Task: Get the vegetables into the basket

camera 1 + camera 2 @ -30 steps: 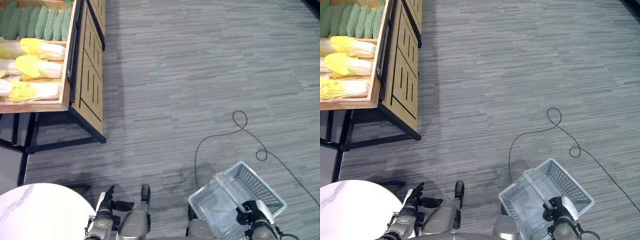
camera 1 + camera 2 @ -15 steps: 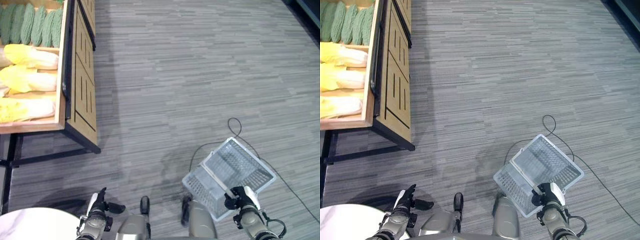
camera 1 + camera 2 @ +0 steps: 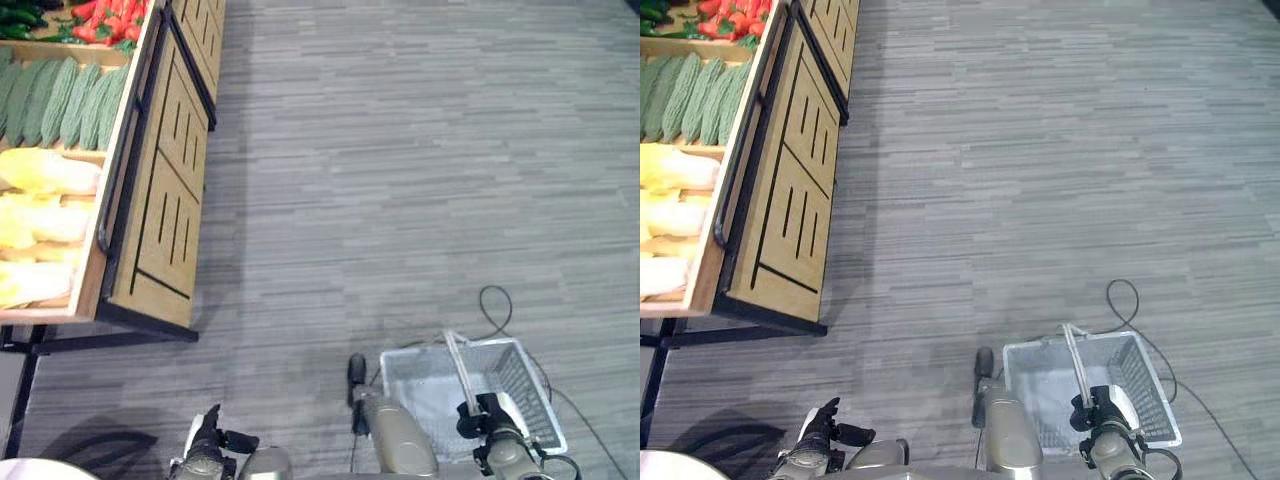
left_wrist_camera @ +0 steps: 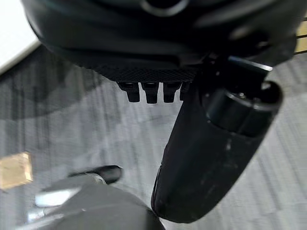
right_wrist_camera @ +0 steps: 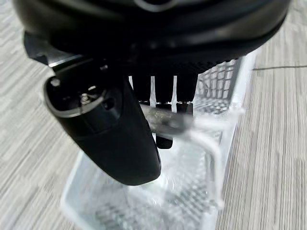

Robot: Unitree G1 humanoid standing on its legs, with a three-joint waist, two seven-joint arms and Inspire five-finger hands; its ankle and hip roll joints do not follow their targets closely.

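Right hand [image 3: 487, 418] low at the right, fingers [image 5: 163, 98] curled round the handle [image 5: 165, 120] of the clear plastic basket [image 3: 520, 385]; basket hangs just beyond and below that hand, over the grey floor [image 3: 400, 180], nothing seen inside it; left hand [image 3: 212, 440] low at the left, fingers relaxed and holding nothing, well apart from the basket; far ahead of the left hand and to its left, a wooden produce stand [image 3: 165, 190] with slatted side panels; in its tray, pale yellow cabbages [image 3: 45, 172] nearest, ridged green gourds [image 3: 70, 100] behind them, red peppers [image 3: 110, 18] farthest; all vegetables lie on the stand, well apart from both hands.
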